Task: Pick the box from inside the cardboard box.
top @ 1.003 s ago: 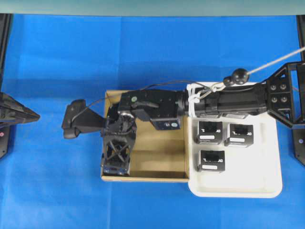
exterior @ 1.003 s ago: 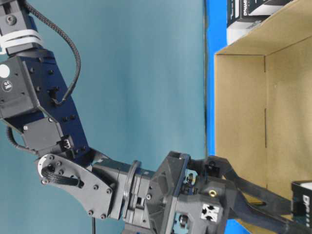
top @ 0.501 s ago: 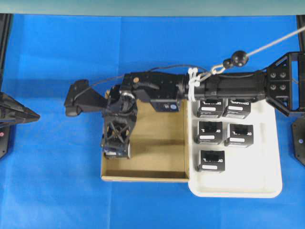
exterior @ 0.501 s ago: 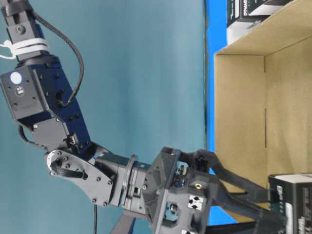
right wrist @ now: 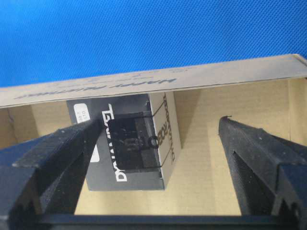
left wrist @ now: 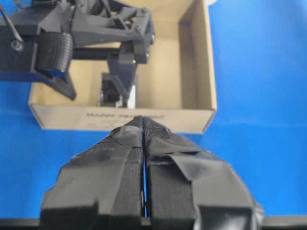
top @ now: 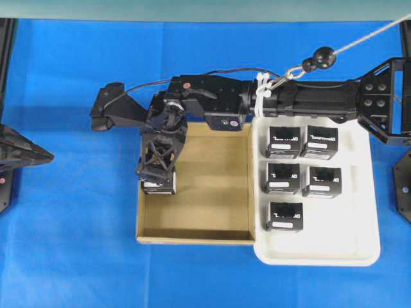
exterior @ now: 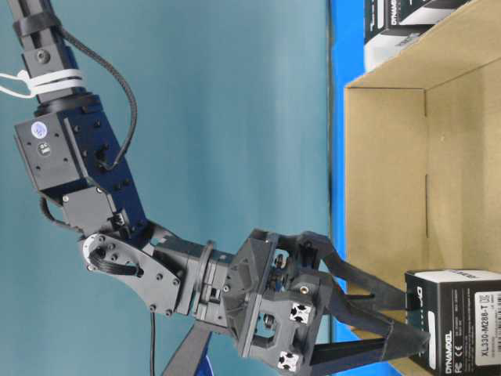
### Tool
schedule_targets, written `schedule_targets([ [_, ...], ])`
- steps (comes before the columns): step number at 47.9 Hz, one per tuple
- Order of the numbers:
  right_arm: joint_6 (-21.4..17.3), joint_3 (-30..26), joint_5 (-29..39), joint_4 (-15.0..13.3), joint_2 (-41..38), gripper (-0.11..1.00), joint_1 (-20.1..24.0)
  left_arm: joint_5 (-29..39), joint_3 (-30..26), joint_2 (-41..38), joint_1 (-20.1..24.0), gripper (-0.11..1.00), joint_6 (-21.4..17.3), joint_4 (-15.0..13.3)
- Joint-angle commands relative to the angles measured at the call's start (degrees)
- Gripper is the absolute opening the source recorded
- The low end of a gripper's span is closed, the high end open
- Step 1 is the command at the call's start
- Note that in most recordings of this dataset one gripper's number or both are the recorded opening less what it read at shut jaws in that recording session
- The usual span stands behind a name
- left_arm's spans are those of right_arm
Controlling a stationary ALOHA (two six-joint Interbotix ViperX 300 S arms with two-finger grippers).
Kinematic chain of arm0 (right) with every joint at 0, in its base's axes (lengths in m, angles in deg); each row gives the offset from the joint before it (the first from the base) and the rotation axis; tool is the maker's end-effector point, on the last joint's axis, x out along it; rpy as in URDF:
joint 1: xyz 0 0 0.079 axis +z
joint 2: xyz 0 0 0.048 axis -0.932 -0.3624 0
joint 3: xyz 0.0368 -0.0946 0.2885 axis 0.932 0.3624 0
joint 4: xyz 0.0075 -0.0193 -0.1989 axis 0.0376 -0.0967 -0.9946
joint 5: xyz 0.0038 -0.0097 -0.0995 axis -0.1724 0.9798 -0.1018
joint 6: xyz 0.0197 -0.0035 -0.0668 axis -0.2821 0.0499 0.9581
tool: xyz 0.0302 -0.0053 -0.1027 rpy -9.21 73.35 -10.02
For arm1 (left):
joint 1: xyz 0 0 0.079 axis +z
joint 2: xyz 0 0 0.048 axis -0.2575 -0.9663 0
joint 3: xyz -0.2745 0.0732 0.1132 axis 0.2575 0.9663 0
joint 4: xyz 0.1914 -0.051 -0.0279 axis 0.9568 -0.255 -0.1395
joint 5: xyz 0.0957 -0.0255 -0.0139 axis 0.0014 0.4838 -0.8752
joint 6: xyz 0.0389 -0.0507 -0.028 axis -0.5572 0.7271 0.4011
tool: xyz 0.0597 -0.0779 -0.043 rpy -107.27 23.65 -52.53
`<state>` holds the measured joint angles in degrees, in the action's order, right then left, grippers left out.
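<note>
One box [top: 158,186] sits against the left wall inside the cardboard box [top: 212,218] overhead, right tool [top: 157,172] above it; right wrist view shows fingers [right wrist: 254,158] spread wide, nothing gripped; left tool [left wrist: 144,125] pressed together.

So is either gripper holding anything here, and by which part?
Nothing is held. The right gripper is open around the box; the left gripper is shut, empty.

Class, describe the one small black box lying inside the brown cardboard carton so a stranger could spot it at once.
Find the large brown cardboard carton beside the white plastic tray. Against its left wall sits one small black box with white lettering. Its five look-alikes all sit in the tray.
</note>
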<state>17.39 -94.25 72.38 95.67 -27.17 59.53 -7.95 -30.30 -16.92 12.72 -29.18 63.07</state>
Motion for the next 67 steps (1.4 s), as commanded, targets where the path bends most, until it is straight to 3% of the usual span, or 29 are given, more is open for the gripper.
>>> schedule_targets([
  [1,0.1,-0.3,-0.4,-0.3,-0.2,0.99,0.3,-0.3,-0.9,-0.4,0.0,-0.05,0.2,0.1],
  [16,-0.8,-2.7,3.8,-0.3,1.8,0.99,1.5,-0.3,-1.0,-0.4,0.0,-0.05,0.3,0.1],
  [24,-0.9,-6.9,7.1,-0.3,3.0,0.99,1.5,-0.4,-0.9,-0.4,-0.1,-0.05,0.3,0.0],
  [32,-0.5,-15.4,16.3,-0.4,3.6,0.99,1.7,-0.3,-1.0,-0.3,-0.1,-0.05,0.3,0.1],
  [43,-0.9,-34.1,33.7,-0.6,3.4,0.99,1.2,-0.3,-1.1,-0.2,0.0,-0.05,0.3,0.1],
  [52,-3.0,-45.1,36.7,-1.1,2.7,0.99,1.1,-0.5,-1.1,-0.2,0.0,-0.05,0.4,0.1],
  [57,-3.9,-46.9,37.4,-1.1,2.7,0.99,1.0,-0.5,-1.1,-0.1,0.0,-0.05,0.6,0.1],
  [67,-3.7,-44.4,37.4,-1.6,2.7,0.99,0.5,-0.5,-1.1,-0.1,0.0,-0.05,1.4,0.1],
])
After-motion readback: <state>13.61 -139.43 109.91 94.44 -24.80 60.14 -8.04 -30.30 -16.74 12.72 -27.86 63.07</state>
